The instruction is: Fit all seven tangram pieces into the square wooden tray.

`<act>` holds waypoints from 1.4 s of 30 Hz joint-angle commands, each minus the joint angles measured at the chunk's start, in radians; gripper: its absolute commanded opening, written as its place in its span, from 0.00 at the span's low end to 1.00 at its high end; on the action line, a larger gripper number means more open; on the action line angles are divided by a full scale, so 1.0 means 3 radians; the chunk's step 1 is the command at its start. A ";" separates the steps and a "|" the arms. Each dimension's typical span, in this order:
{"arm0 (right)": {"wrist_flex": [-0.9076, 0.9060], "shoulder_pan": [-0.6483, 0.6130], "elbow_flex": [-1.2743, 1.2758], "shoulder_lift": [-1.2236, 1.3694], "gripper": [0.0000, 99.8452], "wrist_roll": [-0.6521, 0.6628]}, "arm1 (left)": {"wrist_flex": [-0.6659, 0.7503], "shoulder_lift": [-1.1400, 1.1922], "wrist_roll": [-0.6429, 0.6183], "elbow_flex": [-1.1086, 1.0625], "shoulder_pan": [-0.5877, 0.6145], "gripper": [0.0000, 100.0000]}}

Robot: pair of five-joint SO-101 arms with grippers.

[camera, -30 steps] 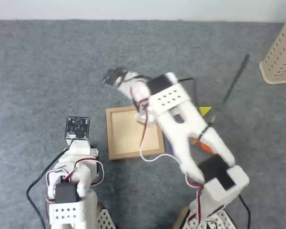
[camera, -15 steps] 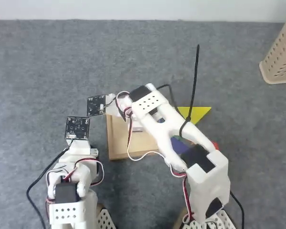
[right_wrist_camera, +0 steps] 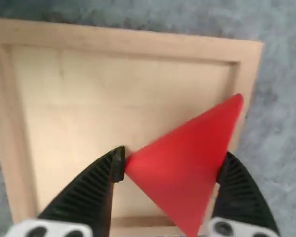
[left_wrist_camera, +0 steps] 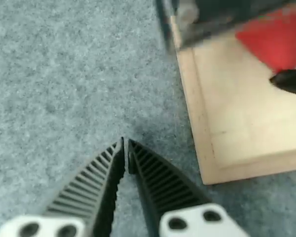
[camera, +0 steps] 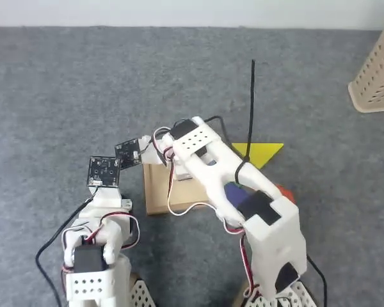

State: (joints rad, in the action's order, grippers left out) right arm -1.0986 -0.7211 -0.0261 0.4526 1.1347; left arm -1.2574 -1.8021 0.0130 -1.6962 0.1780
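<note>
Grey carpet covers the table; pale wall strip along the far edge, slatted beige basket at the far right. Square wooden tray sits mid-carpet. Right gripper pinches the red triangle over the tray's floor, near one wall. Yellow triangle lies on carpet beside the tray. Left gripper, fingers pressed together, hangs over carpet just off a tray corner.

Over the wooden tray, a red triangle — yellow triangle beside.

The right claw, gripping the red triangle, has swung back over the tray.
</note>
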 commanded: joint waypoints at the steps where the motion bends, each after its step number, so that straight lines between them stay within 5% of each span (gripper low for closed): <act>1: 0.0043 -0.0038 -0.0056 -0.0069 0.25 0.0051 | -0.0015 -0.0056 -0.0031 0.0038 0.0000 0.01; 8: 0.0033 -0.0038 -0.0056 -0.0309 0.26 -0.0215 | -0.0015 -0.0056 -0.0031 0.0038 0.0000 0.01; 14: -0.0069 -0.0054 -0.0046 -0.0366 0.40 -0.0261 | -0.0015 -0.0056 -0.0031 0.0038 0.0000 0.01; 24: -0.0386 0.0115 -0.0056 -0.0734 0.27 -0.0358 | -0.0015 -0.0056 -0.0031 0.0038 0.0000 0.01; 28: -0.0488 0.0243 -0.0056 -0.1256 0.20 -0.0752 | -0.0015 -0.0056 -0.0031 0.0038 0.0000 0.01; 32: -0.0217 0.0330 0.0000 -0.1465 0.01 -0.1463 | -0.0015 -0.0056 -0.0031 0.0038 0.0000 0.01; 37: 0.0483 0.0488 0.0148 -0.1056 0.01 -0.2481 | -0.0015 -0.0056 -0.0031 0.0038 0.0000 0.01; 42: 0.0995 0.0632 0.0123 -0.0580 0.01 -0.2690 | -0.0015 -0.0056 -0.0031 0.0038 0.0000 0.01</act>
State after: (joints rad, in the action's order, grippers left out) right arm -0.8792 -0.5570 0.0276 0.2593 0.3537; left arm -1.2574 -1.8021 0.0130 -1.6962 0.1780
